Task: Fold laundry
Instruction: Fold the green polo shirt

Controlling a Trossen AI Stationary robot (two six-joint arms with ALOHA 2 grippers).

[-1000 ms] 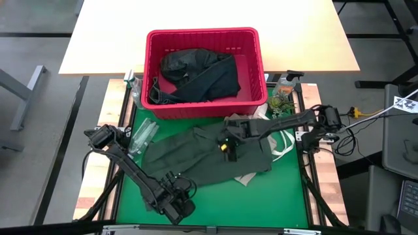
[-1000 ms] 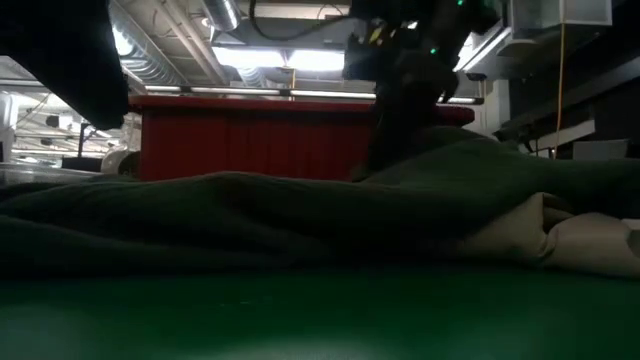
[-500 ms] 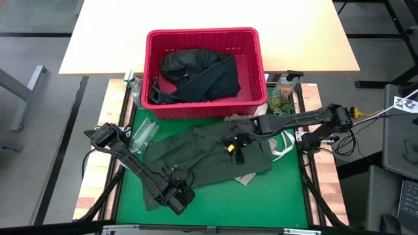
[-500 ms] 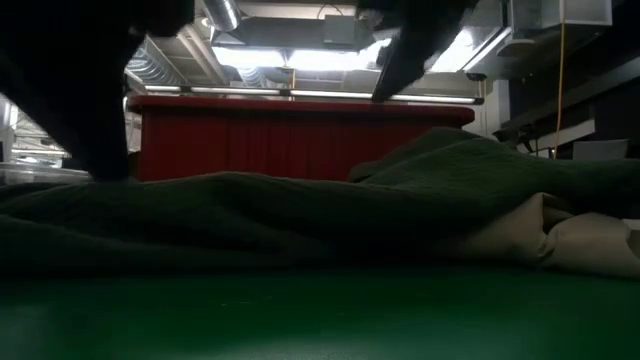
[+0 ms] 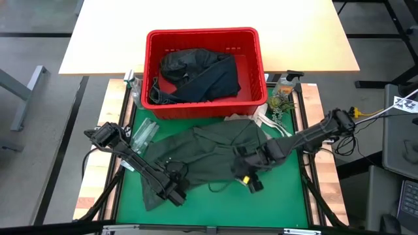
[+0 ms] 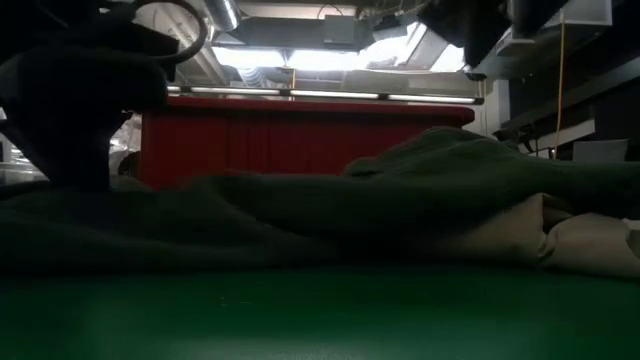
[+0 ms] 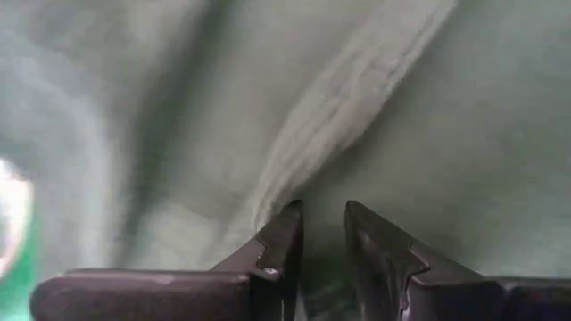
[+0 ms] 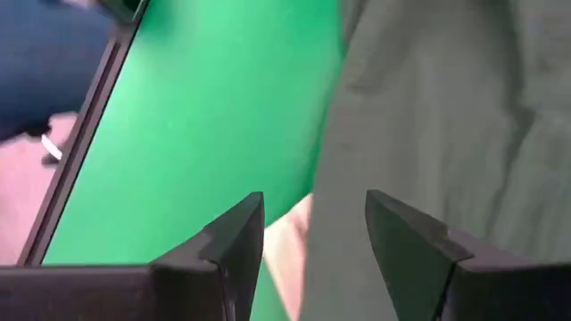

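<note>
An olive-green shirt point(image 5: 202, 153) lies crumpled and spread out on the green mat point(image 5: 215, 209). My left gripper point(image 5: 175, 194) is down on the shirt's near left part, its fingers a little apart. My right gripper point(image 5: 251, 183) hovers open over the shirt's near right edge point(image 8: 357, 178), with nothing between its fingers. A tan piece point(image 6: 560, 235) sticks out from under the shirt at that side. Black garments point(image 5: 196, 75) lie in the red basket point(image 5: 251, 65) at the far edge. My left gripper has a raised fold point(image 7: 285, 192) of the olive-green shirt outside its left finger, near the shirt's near left corner. The fingers come from above, slanting down. The cloth around the fingers lies slack on the mat; how many layers are in it, I cannot tell.
A clear plastic bottle point(image 5: 142, 134) lies at the mat's left edge beside the left arm. A spray bottle point(image 5: 284, 88) and small items stand at the far right. Bare mat runs along the near edge.
My right gripper has gone from the shirt's middle toward the table's near edge and risen, staying open. My left gripper has moved down and toward the far edge, tipping steeper. The shirt's near left part now lies lower and more spread out on the mat.
</note>
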